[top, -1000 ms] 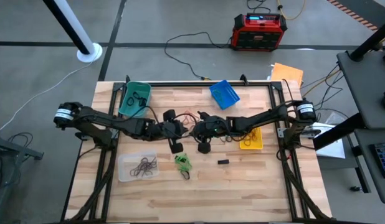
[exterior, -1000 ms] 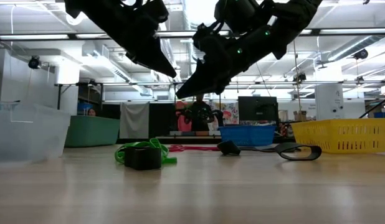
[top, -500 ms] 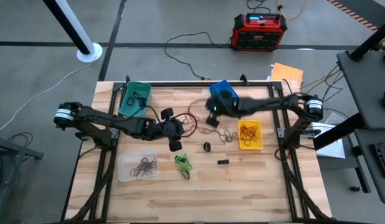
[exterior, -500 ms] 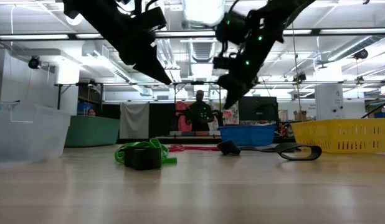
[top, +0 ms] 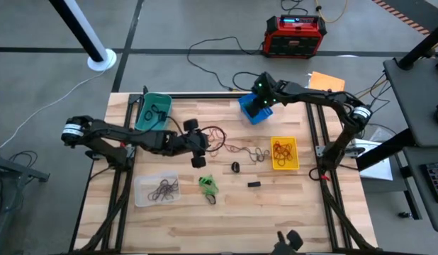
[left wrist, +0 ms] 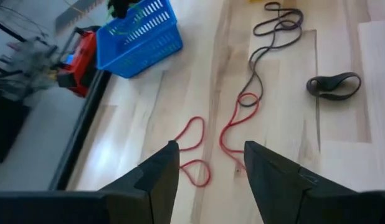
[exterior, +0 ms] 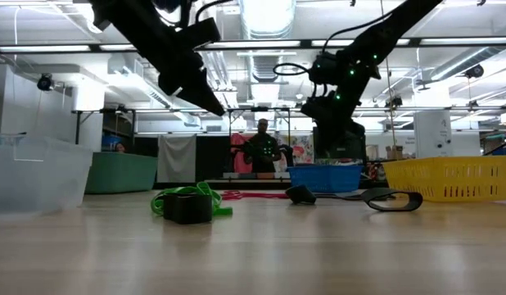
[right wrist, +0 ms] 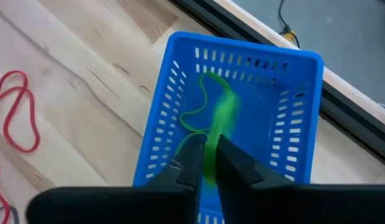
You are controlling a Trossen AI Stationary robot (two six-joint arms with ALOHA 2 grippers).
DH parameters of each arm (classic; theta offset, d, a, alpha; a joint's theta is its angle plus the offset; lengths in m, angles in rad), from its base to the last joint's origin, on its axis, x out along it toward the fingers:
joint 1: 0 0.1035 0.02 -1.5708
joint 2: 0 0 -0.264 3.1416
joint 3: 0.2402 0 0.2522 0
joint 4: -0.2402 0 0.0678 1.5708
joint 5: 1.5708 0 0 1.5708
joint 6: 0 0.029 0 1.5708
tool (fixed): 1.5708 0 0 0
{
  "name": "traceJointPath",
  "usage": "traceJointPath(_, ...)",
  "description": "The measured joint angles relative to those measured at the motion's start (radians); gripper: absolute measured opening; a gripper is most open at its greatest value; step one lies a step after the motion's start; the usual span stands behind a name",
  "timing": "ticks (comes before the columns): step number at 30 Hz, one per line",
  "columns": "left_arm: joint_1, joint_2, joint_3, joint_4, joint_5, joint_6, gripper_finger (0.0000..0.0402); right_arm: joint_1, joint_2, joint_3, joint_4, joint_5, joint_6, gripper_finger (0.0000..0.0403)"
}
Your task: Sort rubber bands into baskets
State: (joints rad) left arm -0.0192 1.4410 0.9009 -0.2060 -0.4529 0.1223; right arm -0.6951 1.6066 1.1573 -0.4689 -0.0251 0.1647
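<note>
From above, the right tool [top: 261, 94] hung over the blue basket [top: 255, 110]. Its wrist view showed its fingers nearly closed, pinching a green rubber band [right wrist: 211, 118] inside it. The left tool [left wrist: 208, 163] stood open, empty, above red bands [left wrist: 233, 127] on the bench [left wrist: 342, 155].

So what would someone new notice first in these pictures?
Probably the right gripper over the blue basket at the table's far edge, a green rubber band pinched between its fingers. Next, the left gripper hovers mid-table with open fingers above a red rubber band.
</note>
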Motion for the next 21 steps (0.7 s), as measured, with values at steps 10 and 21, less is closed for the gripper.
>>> traceJointPath(10,0.057,0.028,0.0,0.018,0.21,-0.081,0.0164,-0.003,0.0,-0.005,0.004,0.03,0.034,0.0118)
traceJointPath(21,0.077,0.234,-0.006,0.14,0.236,-0.125,0.0164,0.147,-0.055,-0.005,-0.025,-0.02,0.088,0.0162)
